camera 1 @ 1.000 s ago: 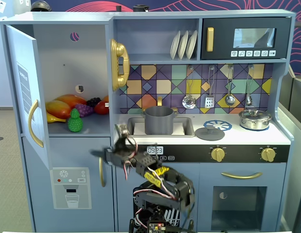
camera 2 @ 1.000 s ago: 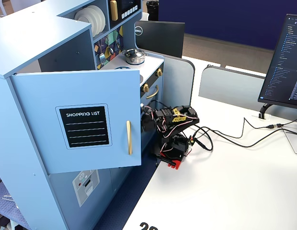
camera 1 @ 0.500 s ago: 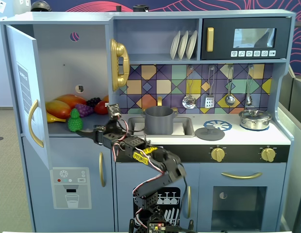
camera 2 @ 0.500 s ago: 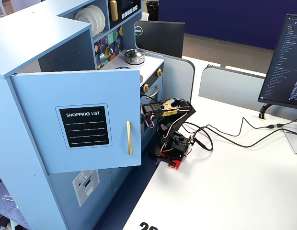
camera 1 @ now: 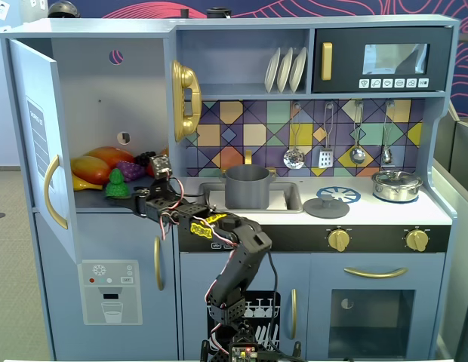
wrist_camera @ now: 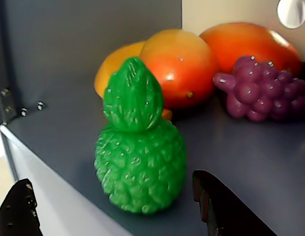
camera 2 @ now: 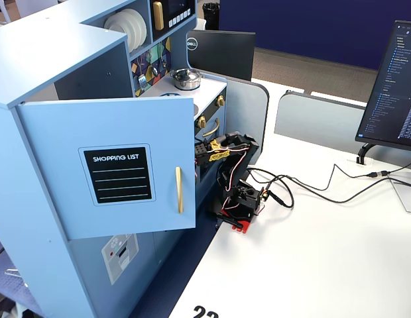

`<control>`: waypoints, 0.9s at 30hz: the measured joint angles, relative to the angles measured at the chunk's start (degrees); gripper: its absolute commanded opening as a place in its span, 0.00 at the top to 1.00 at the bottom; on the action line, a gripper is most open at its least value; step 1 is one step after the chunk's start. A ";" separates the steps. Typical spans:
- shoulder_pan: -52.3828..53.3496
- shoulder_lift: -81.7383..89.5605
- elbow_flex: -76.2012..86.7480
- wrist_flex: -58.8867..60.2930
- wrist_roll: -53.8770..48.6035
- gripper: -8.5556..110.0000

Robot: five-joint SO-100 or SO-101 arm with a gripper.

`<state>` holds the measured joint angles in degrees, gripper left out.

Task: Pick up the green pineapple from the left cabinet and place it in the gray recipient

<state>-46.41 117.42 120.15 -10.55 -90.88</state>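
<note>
Green pineapple (wrist_camera: 140,147): seen upright at centre of the wrist view, standing on the dark shelf (wrist_camera: 251,162) near its front edge; in a fixed view it sits at left of frame (camera 1: 117,183), inside the open cabinet (camera 1: 106,105). Behind it, toward upper right of the wrist view, two orange-red fruits (wrist_camera: 182,66) and a purple grape bunch (wrist_camera: 265,91) are stacked against the back wall, apart from the pineapple. That leaves its near side free, which is likely why it is approached from the front.

Cabinet door (camera 2: 113,165) is swung wide open, filling the left of another fixed view and hiding the shelf there.

Hand (wrist_camera: 115,216): the two fingers are held apart, dark tips showing at lower left and lower right of the wrist view, straddling the pineapple's base but not yet closed on it. Contact cannot be confirmed.

Arm (camera 1: 238,256): rooted at bottom centre of a fixed view, elbow bent, forearm stretched leftward and level with the shelf.

Gray pot (camera 1: 247,186) waits in the sink, centre frame, empty as far as can be seen.
</note>
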 measured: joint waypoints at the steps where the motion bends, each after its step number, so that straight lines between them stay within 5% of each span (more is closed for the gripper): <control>1: 0.09 -0.88 -0.79 0.00 0.00 0.63; 13: 1.41 -12.57 -11.25 -0.18 1.58 0.65; 21: -0.35 -20.30 -19.34 -0.79 1.14 0.93; 27: -2.46 -20.04 -20.39 -2.02 -2.99 0.93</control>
<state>-48.87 97.38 99.76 -12.57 -93.87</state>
